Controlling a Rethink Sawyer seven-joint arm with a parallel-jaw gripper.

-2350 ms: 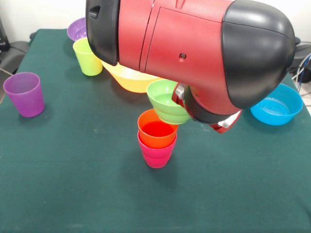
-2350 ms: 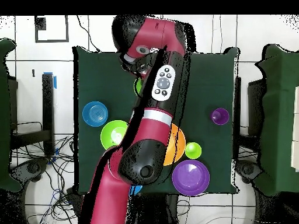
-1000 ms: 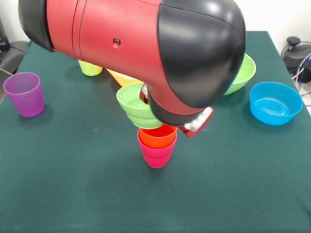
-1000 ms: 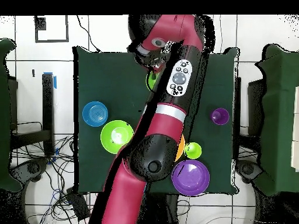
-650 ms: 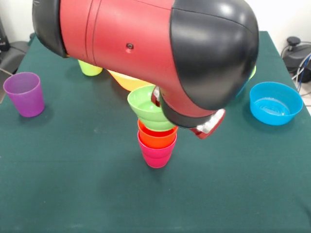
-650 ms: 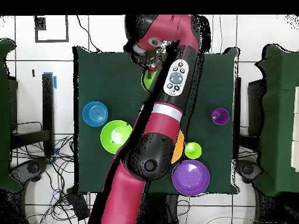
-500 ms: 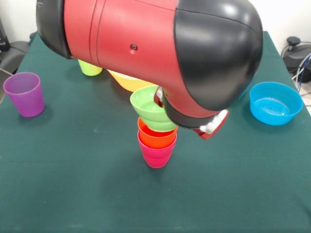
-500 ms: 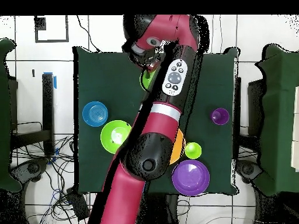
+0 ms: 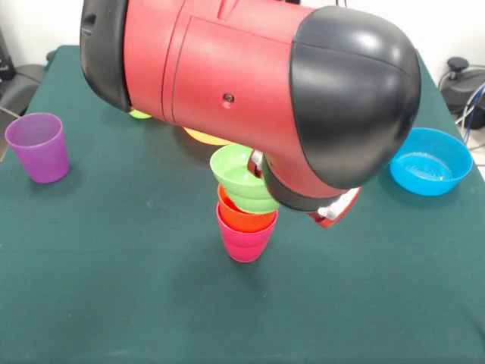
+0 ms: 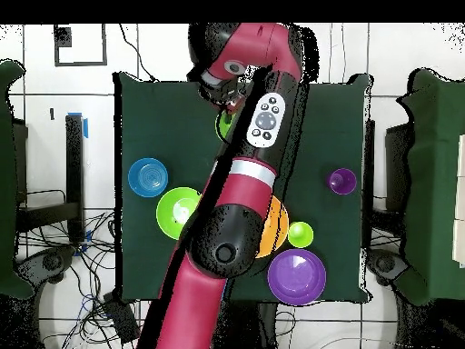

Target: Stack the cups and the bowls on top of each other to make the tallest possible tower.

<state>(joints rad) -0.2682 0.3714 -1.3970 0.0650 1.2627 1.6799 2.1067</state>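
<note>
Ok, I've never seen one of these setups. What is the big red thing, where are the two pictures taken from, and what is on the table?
The big red and black thing is a robot arm. One picture looks across the green table at it; the other looks straight down. Its gripper is hidden behind the arm, so I cannot tell whether it is open or shut. At the arm's end is a small ribbed lime green bowl, over an orange cup nested in a red-pink cup. Whether the bowl already rests on them is unclear. Around them are a purple cup, a blue bowl, and, from above, a lime green bowl, a purple bowl and a lime green cup.
</note>
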